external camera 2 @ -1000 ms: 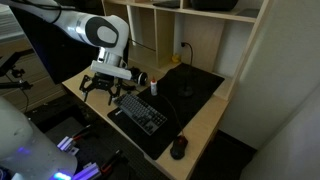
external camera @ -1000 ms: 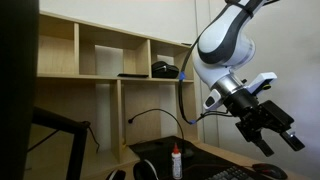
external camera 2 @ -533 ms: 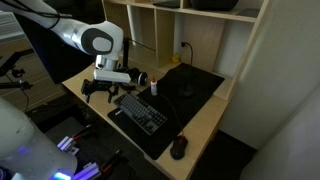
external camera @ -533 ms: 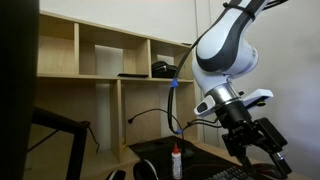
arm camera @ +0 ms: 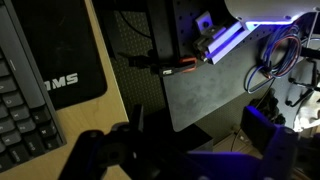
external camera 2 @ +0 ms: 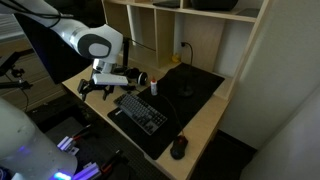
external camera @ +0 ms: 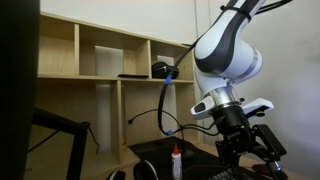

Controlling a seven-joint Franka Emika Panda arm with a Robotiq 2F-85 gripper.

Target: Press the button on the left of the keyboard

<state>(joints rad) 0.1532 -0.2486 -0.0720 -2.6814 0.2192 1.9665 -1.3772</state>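
The flat black keyboard [external camera 2: 141, 112] lies on the wooden desk [external camera 2: 205, 125], and its key rows show at the left edge of the wrist view [arm camera: 14, 95]. My gripper [external camera 2: 93, 89] hangs low over the desk's edge, just beyond the keyboard's end and apart from it. Its fingers look spread and empty. In an exterior view the gripper [external camera: 250, 157] is at the lower right. In the wrist view its dark fingers [arm camera: 105, 150] sit at the bottom, over the desk edge and the floor beyond.
A white bottle with a red cap [external camera 2: 153, 86] [external camera: 177, 162] stands behind the keyboard. A black mat [external camera 2: 195, 85] [arm camera: 62, 55] covers the desk's back. A dark mouse [external camera 2: 178, 148] lies past the keyboard's other end. Wooden shelves [external camera: 100, 60] stand behind.
The arm has lowered and the gripper has moved down toward the desk beside the keyboard's end. Nothing on the desk has moved.
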